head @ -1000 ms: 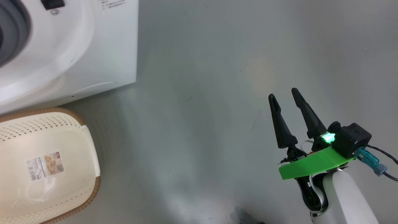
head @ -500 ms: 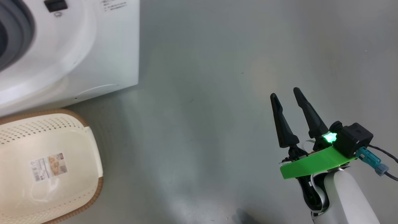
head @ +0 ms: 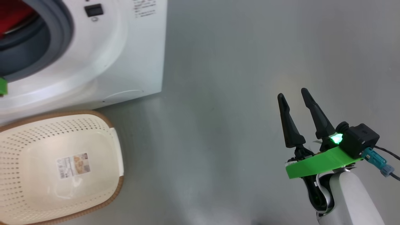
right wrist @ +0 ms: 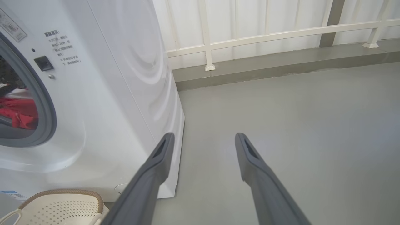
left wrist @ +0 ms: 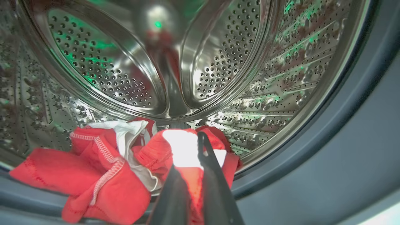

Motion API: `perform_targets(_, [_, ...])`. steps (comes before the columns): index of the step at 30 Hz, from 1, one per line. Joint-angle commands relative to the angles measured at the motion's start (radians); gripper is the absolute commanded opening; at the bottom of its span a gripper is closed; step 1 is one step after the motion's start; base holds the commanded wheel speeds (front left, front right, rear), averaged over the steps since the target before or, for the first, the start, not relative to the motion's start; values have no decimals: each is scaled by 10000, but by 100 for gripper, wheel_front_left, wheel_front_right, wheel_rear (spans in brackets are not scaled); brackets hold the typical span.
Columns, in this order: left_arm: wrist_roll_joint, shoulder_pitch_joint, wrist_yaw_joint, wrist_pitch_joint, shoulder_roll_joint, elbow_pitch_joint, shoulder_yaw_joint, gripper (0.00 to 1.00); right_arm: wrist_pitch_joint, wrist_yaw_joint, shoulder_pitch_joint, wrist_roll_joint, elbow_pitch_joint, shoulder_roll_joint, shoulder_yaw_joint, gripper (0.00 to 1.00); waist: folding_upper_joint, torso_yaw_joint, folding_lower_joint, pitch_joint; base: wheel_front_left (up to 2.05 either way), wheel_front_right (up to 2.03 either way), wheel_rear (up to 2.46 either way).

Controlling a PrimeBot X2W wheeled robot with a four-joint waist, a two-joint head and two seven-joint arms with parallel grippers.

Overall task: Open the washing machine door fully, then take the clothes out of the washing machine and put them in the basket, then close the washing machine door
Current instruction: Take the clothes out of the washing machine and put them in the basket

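Note:
The washing machine [head: 125, 56] stands at the upper left, its drum mouth ringed in grey rubber [head: 59, 37]. The door is out of view. Red clothes [left wrist: 103, 175] with white trim lie heaped at the front of the steel drum [left wrist: 218, 62]. My left gripper [left wrist: 190, 162] is inside the drum, its fingers drawn close with red fabric pinched between them. A strip of the clothes [head: 12, 12] shows in the opening from above. The cream basket [head: 115, 190] sits on the floor in front of the machine with only its paper label inside. My right gripper [head: 292, 93] hangs open over bare floor, far right of the machine.
Grey floor spreads to the right of the machine [right wrist: 125, 78]. A white railing [right wrist: 265, 40] on a low kerb runs along the back. The basket's rim [right wrist: 62, 193] lies just below the machine's front corner. A green bit of my left arm [head: 2, 86] pokes in at the left edge.
The head camera has swung left, so the machine and basket sit further right in the picture and the drum mouth with red clothes has come into view. The right gripper has held still, open.

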Motion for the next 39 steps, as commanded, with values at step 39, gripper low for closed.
perform_targets(39, [1701, 5208, -85, -80, -2385, -8385, 5001, 0, -118, 16, 674, -525, 41, 13, -160, 100, 0, 1246, 0, -1238, 0, 0, 0])
